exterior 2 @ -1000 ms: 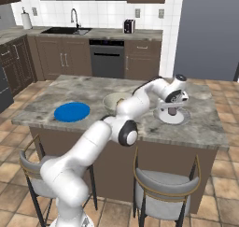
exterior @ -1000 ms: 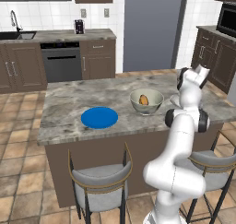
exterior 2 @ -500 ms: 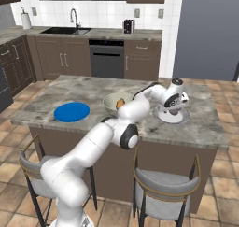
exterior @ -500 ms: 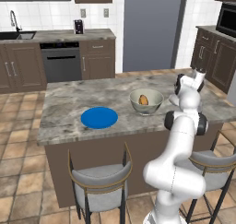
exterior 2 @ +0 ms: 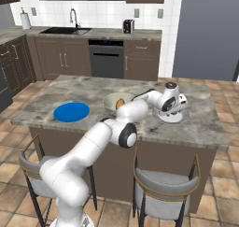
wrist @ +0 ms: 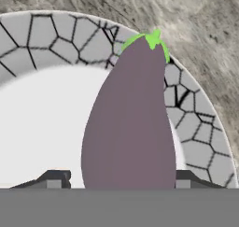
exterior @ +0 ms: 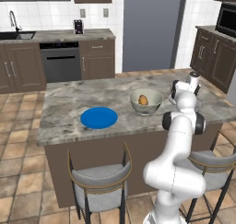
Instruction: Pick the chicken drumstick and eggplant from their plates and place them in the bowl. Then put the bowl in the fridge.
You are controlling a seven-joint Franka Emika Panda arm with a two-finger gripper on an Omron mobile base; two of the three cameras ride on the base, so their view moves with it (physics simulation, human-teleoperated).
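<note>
Two plates, one bowl, one drumstick, one eggplant on the worktop. Blue plate (exterior: 99, 117) sat bare near the front left edge. Bowl (exterior: 146, 101) stood mid-worktop, the small orange-brown drumstick (exterior: 143, 99) inside it. Eggplant (wrist: 133, 123), dull purple with a green stem, lay on the white plate (wrist: 42, 128) with a grey cracked-pattern rim, toward the right end. Claw (wrist: 116, 177) was down over it, fingers wide apart either side; contact couldn't be judged.
</note>
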